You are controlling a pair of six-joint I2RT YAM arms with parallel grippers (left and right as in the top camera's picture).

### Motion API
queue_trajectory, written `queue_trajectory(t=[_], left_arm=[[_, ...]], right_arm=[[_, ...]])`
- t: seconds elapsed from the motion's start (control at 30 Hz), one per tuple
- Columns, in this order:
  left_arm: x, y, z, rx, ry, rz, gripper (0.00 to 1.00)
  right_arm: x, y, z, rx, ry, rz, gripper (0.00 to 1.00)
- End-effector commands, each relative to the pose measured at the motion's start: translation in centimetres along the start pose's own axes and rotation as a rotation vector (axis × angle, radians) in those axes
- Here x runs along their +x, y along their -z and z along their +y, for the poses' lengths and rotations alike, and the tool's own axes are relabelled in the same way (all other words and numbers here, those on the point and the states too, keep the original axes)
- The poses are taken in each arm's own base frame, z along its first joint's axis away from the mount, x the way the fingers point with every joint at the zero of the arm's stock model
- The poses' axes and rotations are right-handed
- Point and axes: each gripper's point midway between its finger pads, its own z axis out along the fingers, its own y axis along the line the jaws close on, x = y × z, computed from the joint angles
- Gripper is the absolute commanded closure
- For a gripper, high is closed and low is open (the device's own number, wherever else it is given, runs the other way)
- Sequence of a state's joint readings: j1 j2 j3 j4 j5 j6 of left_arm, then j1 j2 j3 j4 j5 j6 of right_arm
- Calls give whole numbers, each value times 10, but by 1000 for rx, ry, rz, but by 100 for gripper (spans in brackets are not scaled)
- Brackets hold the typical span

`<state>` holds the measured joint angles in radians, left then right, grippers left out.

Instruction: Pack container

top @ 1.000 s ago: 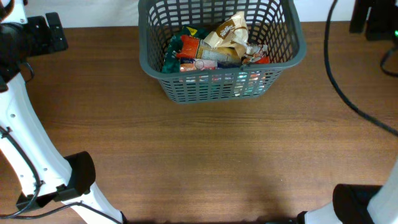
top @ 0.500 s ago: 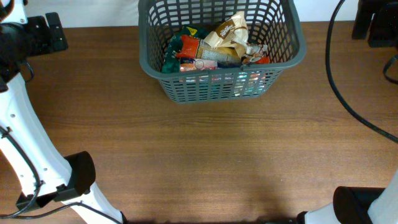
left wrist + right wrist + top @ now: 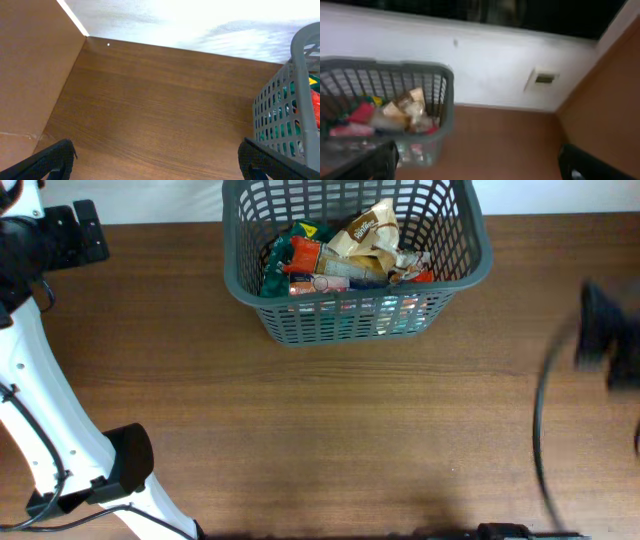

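The container point(image 3: 355, 305) is a dark grey lattice basket at the table's far middle, holding several food packets point(image 3: 345, 255). It also shows at the right edge of the left wrist view point(image 3: 295, 100) and at the left of the right wrist view point(image 3: 395, 75). My left gripper point(image 3: 160, 167) is open and empty, high over bare table left of the basket; in the overhead view it is at the far left point(image 3: 75, 230). My right gripper point(image 3: 480, 167) is open and empty, to the right of the basket. It is a dark blur in the overhead view point(image 3: 605, 340).
The brown wooden table point(image 3: 330, 430) stretches in front of the basket. The left arm's white links and dark base point(image 3: 120, 470) stand at the front left. A white wall point(image 3: 495, 60) with a small plate runs behind the table. A black cable point(image 3: 540, 440) hangs at the right.
The right arm has swung from the far right corner down towards the table's right edge and now blurs with motion. The basket and the left arm have not moved.
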<state>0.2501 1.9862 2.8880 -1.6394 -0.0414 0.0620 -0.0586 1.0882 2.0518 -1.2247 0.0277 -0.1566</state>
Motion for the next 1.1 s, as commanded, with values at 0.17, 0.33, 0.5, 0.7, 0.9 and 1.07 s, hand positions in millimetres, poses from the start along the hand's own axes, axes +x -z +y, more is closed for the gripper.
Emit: queue_trajectory(t=[0.17, 0.33, 0.5, 0.7, 0.9, 1.07], left_arm=[[1, 0, 1, 1, 12, 3, 1], [1, 0, 1, 1, 12, 3, 1], [1, 0, 1, 0, 12, 3, 1], [1, 0, 1, 1, 12, 3, 1], [1, 0, 1, 0, 12, 3, 1], [1, 0, 1, 0, 12, 3, 1]], right_arm=[[130, 17, 26, -30, -15, -35, 1], [205, -25, 52, -100, -14, -76, 1], [255, -62, 66, -130, -11, -96, 1], [297, -93, 73, -125, -11, -103, 1], [329, -102, 66, -77, -24, -76, 1], [330, -99, 66, -69, -19, -129, 1]])
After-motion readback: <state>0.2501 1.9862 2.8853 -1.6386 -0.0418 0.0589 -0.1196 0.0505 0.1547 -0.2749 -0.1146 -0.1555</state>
